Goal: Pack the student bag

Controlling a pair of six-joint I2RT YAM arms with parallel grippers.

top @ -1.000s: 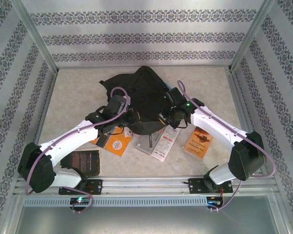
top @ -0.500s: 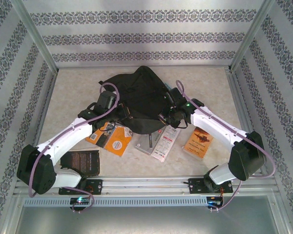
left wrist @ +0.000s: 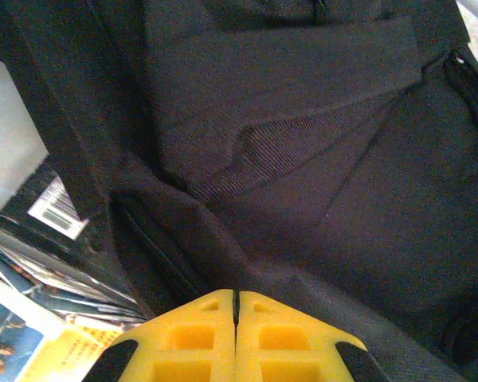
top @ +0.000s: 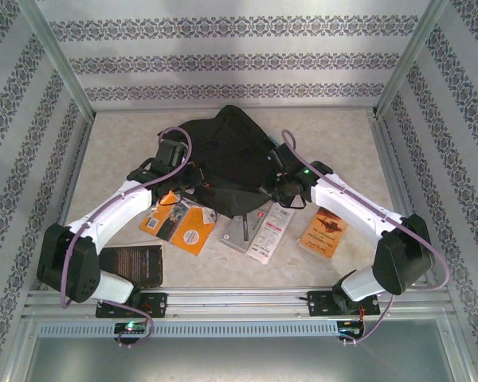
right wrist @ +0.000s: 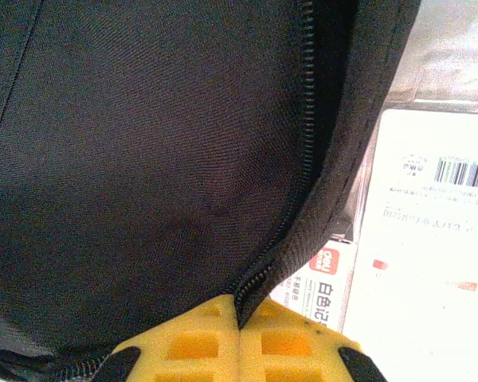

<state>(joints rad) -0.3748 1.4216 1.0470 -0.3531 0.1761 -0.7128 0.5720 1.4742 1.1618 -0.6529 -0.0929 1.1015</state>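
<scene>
With the right gripper (right wrist: 239, 314) clamped on the student bag (top: 223, 155) at its zipper edge (right wrist: 305, 159) and the left gripper (left wrist: 236, 306) pinched shut against its fabric, that thin hem could easily slip free.

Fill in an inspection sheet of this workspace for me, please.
Surface: pale stone-look table, bare at the far left.
Job's things: black student bag, mid-table, humped up between the arms.
Clutter: orange booklet, black booklet, white packet and orange card lying flat on the near side of the bag.
Grippers: left gripper shut on a fold of the bag; right gripper shut on its zipper edge.
Cables: purple cables run along each arm and loop over the wrists; no snag seen.
Surroundings: patterned walls, aluminium frame; nothing seen in the way.
</scene>
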